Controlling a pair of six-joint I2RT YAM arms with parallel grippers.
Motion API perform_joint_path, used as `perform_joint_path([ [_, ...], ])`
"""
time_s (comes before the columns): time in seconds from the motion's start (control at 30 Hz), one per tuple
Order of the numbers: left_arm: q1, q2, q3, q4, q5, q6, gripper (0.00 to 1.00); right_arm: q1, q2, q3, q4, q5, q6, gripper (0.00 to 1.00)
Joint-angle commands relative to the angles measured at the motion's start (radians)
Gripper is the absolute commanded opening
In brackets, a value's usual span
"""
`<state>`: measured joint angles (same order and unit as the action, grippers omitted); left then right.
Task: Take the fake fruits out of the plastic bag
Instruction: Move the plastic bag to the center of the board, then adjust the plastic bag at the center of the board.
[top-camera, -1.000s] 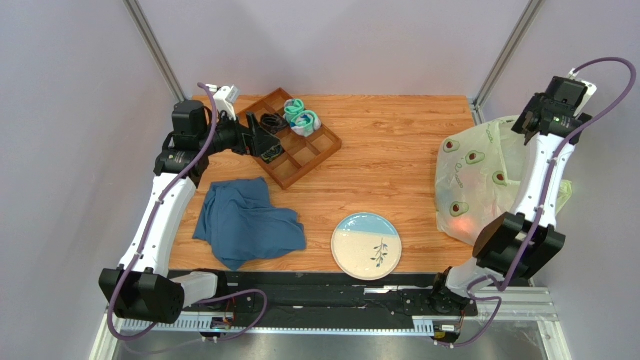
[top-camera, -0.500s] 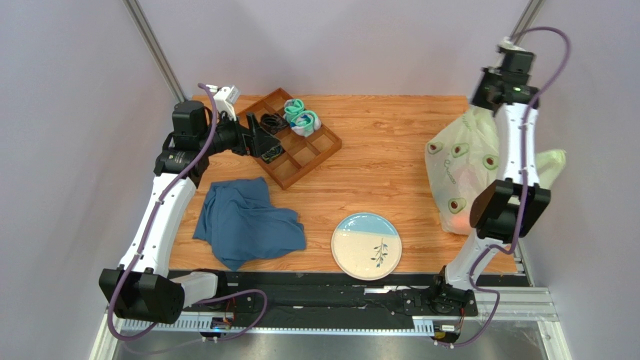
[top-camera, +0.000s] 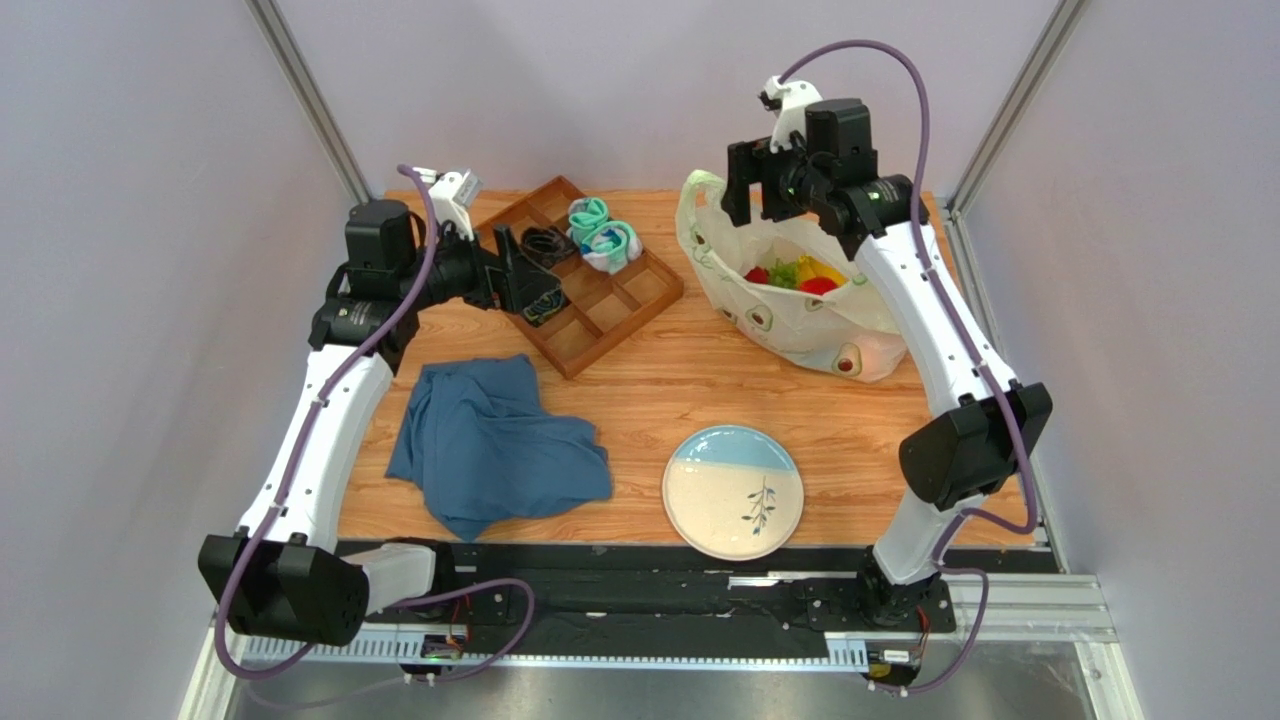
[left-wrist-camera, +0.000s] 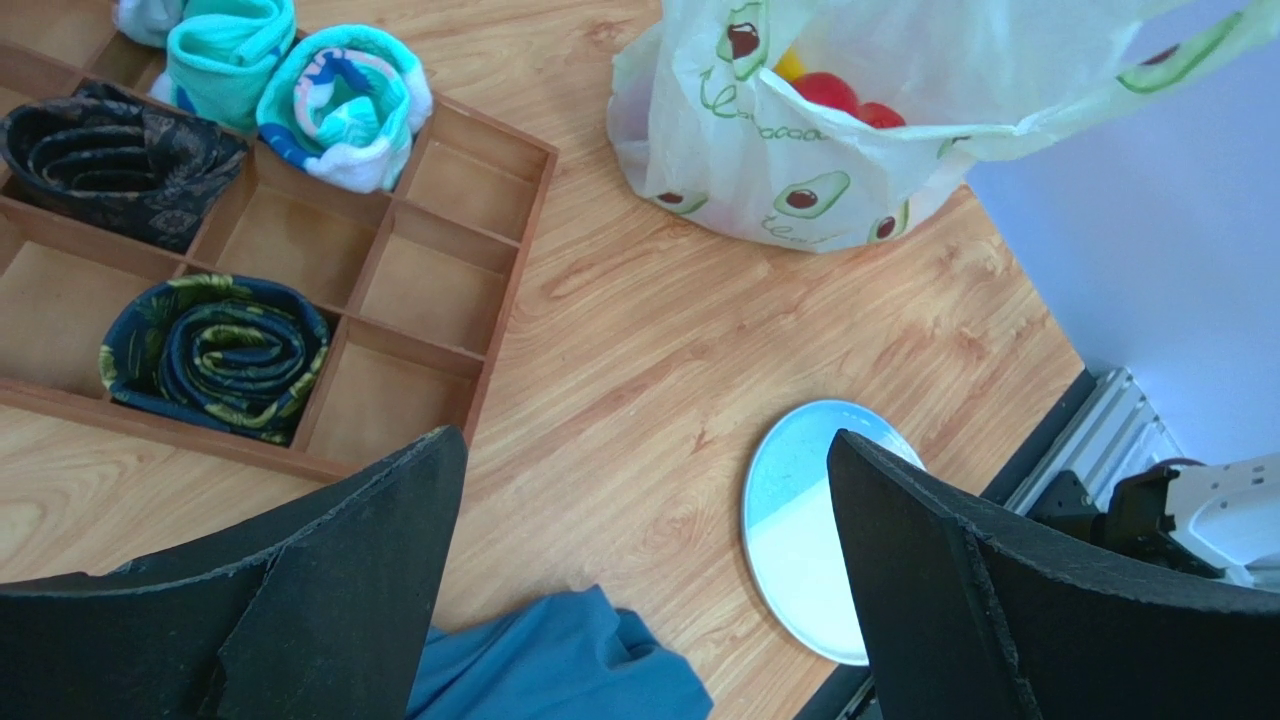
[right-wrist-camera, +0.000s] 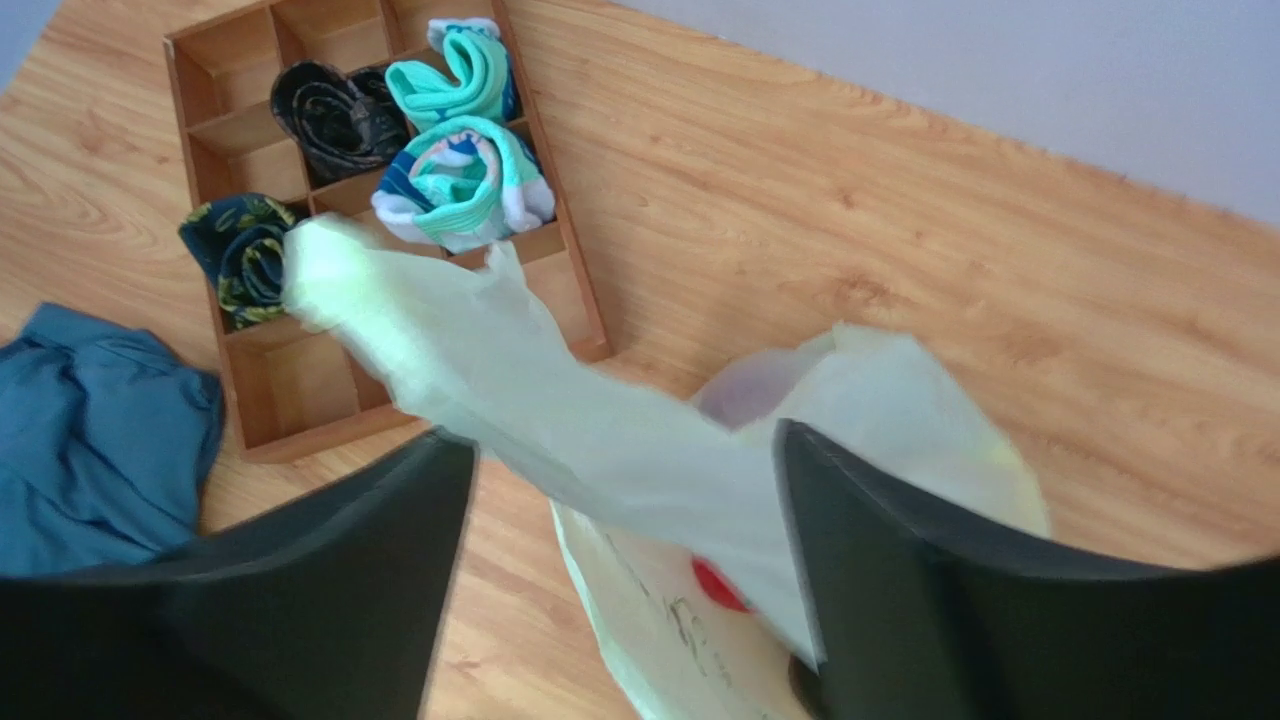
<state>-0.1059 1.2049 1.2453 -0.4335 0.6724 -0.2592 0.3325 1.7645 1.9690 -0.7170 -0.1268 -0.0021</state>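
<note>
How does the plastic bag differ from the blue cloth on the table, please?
The plastic bag is translucent pale yellow-green with avocado prints; the blue cloth is plain and opaque. The bag stands open holding fake fruits; the cloth lies crumpled flat. Both rest on the table.

A: Plastic bag (top-camera: 804, 318), what's it look like?

B: Thin, translucent, pale yellow-green, avocado-half prints. It's at the far right of the table (top-camera: 721, 383), bottom slumped on the wood, mouth gaping upward. One handle stands up and to the left, in a loose strip.

A: Fake fruits (top-camera: 793, 276)?

B: All inside the bag, none out on the wood. They're bunched low and visible through the open mouth: two red, some yellow, a bit of green between. Small, glossy. The left wrist view only shows red and a sliver of yellow over the rim. Can't tell the exact count.
</note>
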Motion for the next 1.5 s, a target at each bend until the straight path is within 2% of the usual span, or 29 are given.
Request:
perform_joint_path([
  [0.0,-0.029,-0.002,0.055,0.049,0.024,0.038,0.99,-0.018,-0.166,-0.061,-0.007,-0.040,-0.019,0.99],
  [0.13,-0.112,0.082,0.191,0.036,-0.014,0.135,0.99,-0.026,-0.319,-0.071,-0.022,-0.054,-0.044,1.00],
  [0.23,-0.178,0.197,0.348,0.016,-0.049,0.170,0.99,-0.026,-0.453,-0.186,0.042,0.115,-0.084,0.99],
  [0.27,-0.199,0.228,0.389,0.012,-0.057,0.192,0.99,-0.026,-0.477,-0.258,0.056,0.250,-0.096,1.00],
  [0.33,-0.265,0.318,0.515,-0.016,-0.091,0.272,0.99,-0.039,-0.528,-0.315,0.056,0.361,-0.102,1.00],
  [0.4,-0.300,0.413,0.624,-0.037,-0.114,0.343,0.99,-0.071,-0.566,-0.395,0.045,0.377,-0.079,1.00],
  [0.5,-0.342,0.554,0.777,-0.073,-0.152,0.367,0.99,-0.099,-0.577,-0.468,0.057,0.411,-0.049,1.00],
  [0.67,-0.386,0.732,0.951,-0.080,-0.142,0.371,0.99,-0.153,-0.450,-0.435,0.076,0.374,-0.021,1.00],
  [0.8,-0.422,0.882,1.103,-0.045,-0.142,0.367,0.99,-0.179,-0.315,-0.343,0.085,0.349,-0.021,1.00],
  [1.03,-0.440,0.987,1.174,0.045,-0.113,0.319,0.99,-0.217,-0.108,-0.237,0.174,0.388,-0.061,0.99],
  [1.1,-0.440,1.005,1.189,0.076,-0.103,0.304,0.94,-0.228,-0.048,-0.193,0.189,0.391,-0.062,0.99],
  [1.13,-0.442,1.012,1.197,0.079,-0.099,0.305,0.89,-0.231,-0.028,-0.179,0.197,0.391,-0.070,0.97],
  [1.17,-0.442,1.016,1.203,0.084,-0.099,0.307,0.74,-0.237,-0.013,-0.155,0.203,0.374,-0.076,0.84],
  [1.2,-0.442,1.018,1.204,0.087,-0.097,0.305,0.64,-0.246,0.002,-0.132,0.200,0.351,-0.076,0.76],
  [1.23,-0.442,1.016,1.206,0.087,-0.102,0.313,0.49,-0.253,0.033,-0.112,0.195,0.305,-0.073,0.66],
  [1.27,-0.442,1.015,1.209,0.094,-0.114,0.320,0.04,-0.259,0.045,-0.089,0.192,0.276,-0.064,0.40],
  [1.3,-0.439,1.012,1.218,0.104,-0.137,0.340,0.00,-0.262,0.062,-0.032,0.186,0.251,-0.064,0.27],
  [1.33,-0.434,1.013,1.230,0.119,-0.172,0.351,0.00,-0.262,0.094,0.005,0.182,0.215,-0.068,0.16],
  [1.37,-0.427,1.021,1.250,0.148,-0.181,0.359,0.00,-0.262,0.116,0.051,0.176,0.199,-0.073,0.00],
  [1.47,-0.394,1.062,1.381,0.199,-0.244,0.374,0.00,-0.263,0.182,0.249,0.163,0.178,-0.081,0.00],
])
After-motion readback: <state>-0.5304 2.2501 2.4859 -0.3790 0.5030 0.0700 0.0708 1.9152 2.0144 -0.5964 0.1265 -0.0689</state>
